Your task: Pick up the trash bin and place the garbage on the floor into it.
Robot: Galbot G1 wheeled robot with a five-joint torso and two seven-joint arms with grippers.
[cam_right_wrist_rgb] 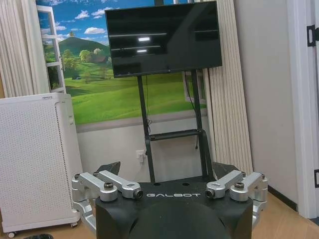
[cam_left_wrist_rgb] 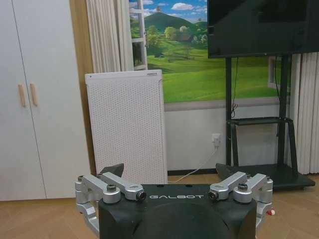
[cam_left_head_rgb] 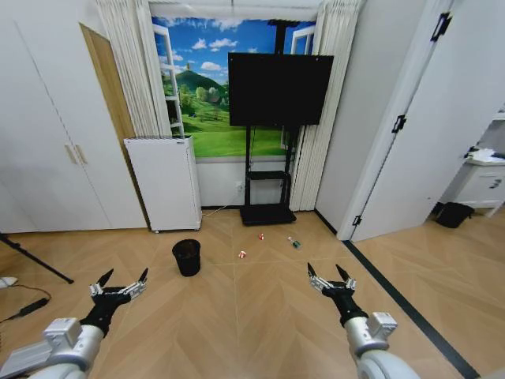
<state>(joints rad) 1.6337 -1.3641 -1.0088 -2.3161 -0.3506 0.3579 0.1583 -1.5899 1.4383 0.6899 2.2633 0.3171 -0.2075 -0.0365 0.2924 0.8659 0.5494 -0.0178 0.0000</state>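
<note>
The trash bin (cam_left_head_rgb: 187, 257), a small black wire-mesh wastebasket, stands upright on the wood floor left of centre in the head view. The garbage lies to its right: one red-and-white scrap (cam_left_head_rgb: 242, 254) close to the bin, another (cam_left_head_rgb: 261, 236) farther back, and a green piece (cam_left_head_rgb: 294, 242) beyond them. One red-and-white scrap (cam_left_wrist_rgb: 270, 212) also peeks past a finger in the left wrist view. My left gripper (cam_left_head_rgb: 124, 275) hovers open, near and left of the bin. My right gripper (cam_left_head_rgb: 325, 270) hovers open, near and right of the garbage. Both hold nothing (cam_left_wrist_rgb: 169, 172) (cam_right_wrist_rgb: 167, 169).
A white perforated cabinet (cam_left_head_rgb: 166, 181) stands behind the bin against the wall. A TV on a black stand (cam_left_head_rgb: 268, 213) sits behind the garbage. A tripod leg and cable (cam_left_head_rgb: 35, 264) cross the floor at far left. A low black basket (cam_left_head_rgb: 454, 213) sits through the right doorway.
</note>
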